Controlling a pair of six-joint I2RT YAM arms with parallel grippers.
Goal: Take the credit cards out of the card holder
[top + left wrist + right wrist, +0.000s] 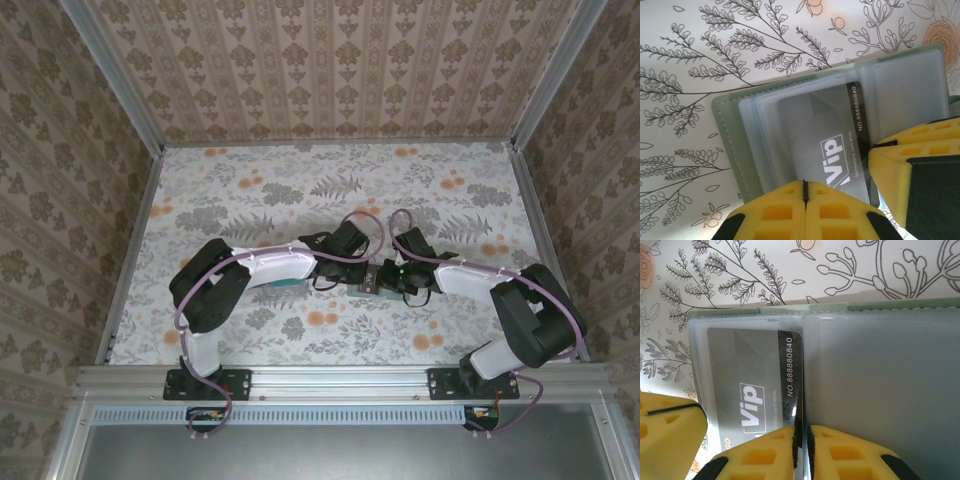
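Note:
The card holder (728,135) lies open on the floral table, sage-green outside with clear sleeves inside. A dark grey card (815,117) printed "Vip" sits in one sleeve, seen too in the right wrist view (745,360). My left gripper (805,184) is shut, its tips resting on the holder's near edge with nothing visible between them. My right gripper (802,429) is part open around the card's numbered edge beside the holder's fold. In the top view both grippers meet over the holder (366,284), left gripper (356,270) and right gripper (392,280).
A teal flat piece (290,287) peeks out from under the left forearm. Patterned walls close in the table (250,180) on three sides. Both arms crowd the table's middle.

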